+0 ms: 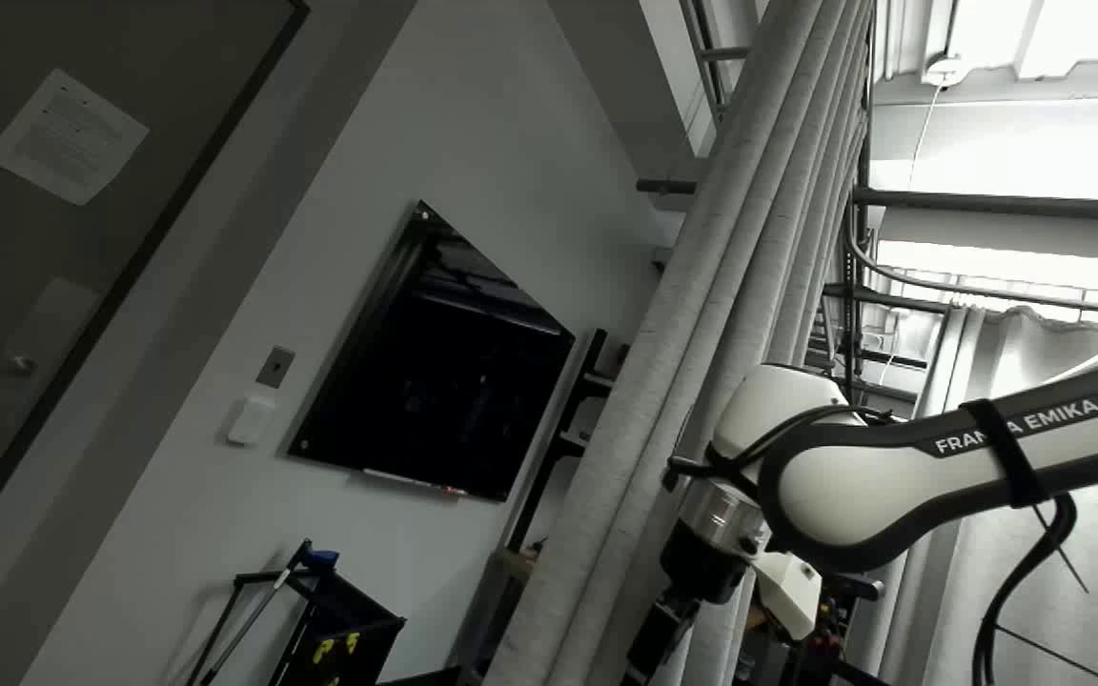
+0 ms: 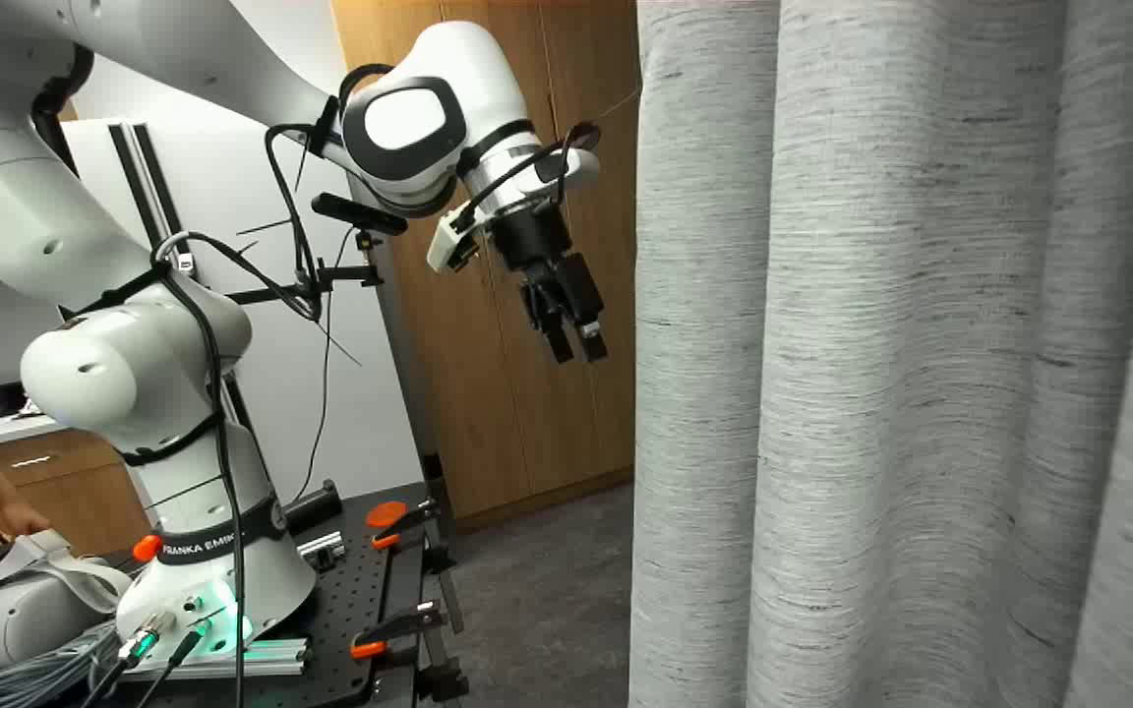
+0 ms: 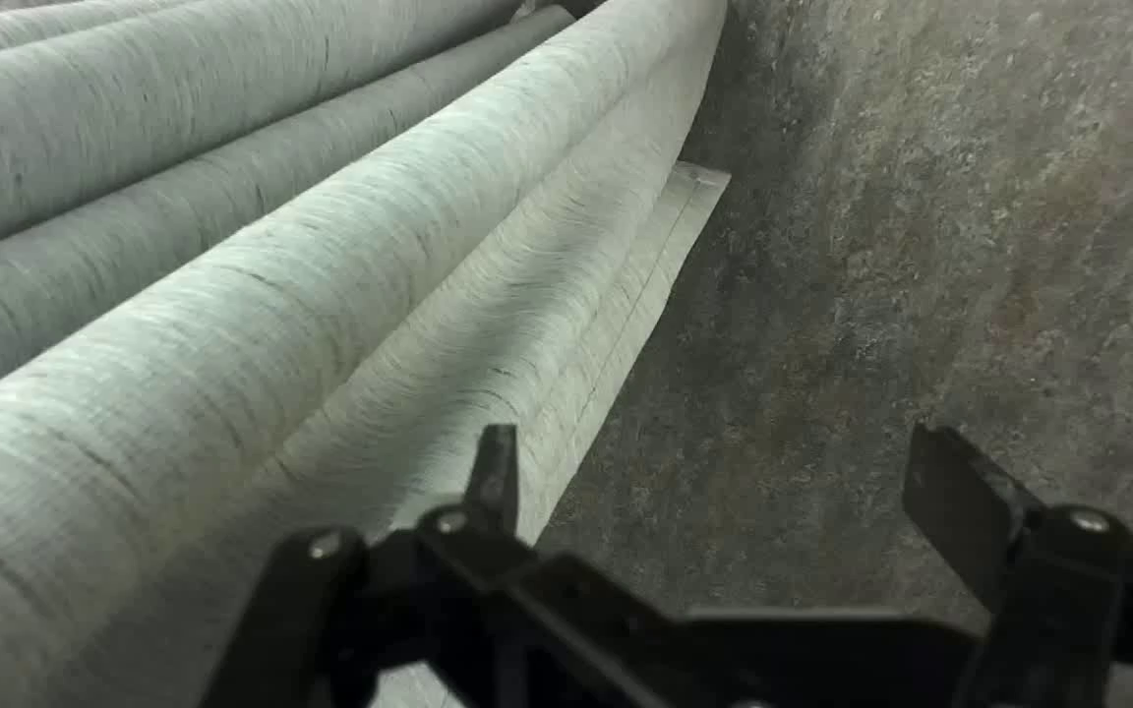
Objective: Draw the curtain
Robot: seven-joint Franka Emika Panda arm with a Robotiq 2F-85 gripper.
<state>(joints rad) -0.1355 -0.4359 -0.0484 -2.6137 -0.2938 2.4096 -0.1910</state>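
The curtain is a tall light grey woven drape with long pleats. It runs steeply through an exterior view (image 1: 692,314) and fills the right side of an exterior view (image 2: 871,344). In the wrist view the curtain (image 3: 330,295) comes down from the left, its stitched edge ending over the dark floor. My gripper (image 2: 578,349) points down beside the curtain's near edge, with a gap in that view. In the wrist view the gripper (image 3: 714,438) is open and nothing is between its fingers. The left finger overlaps the curtain's edge there; I cannot tell whether it touches.
A wooden cabinet (image 2: 527,413) stands behind the gripper. The arm's base sits on a black perforated table (image 2: 340,590) with orange-tipped clamps at its edge. A black wall screen (image 1: 435,362), a black cart (image 1: 339,619) and another hanging drape (image 1: 1016,534) show beyond.
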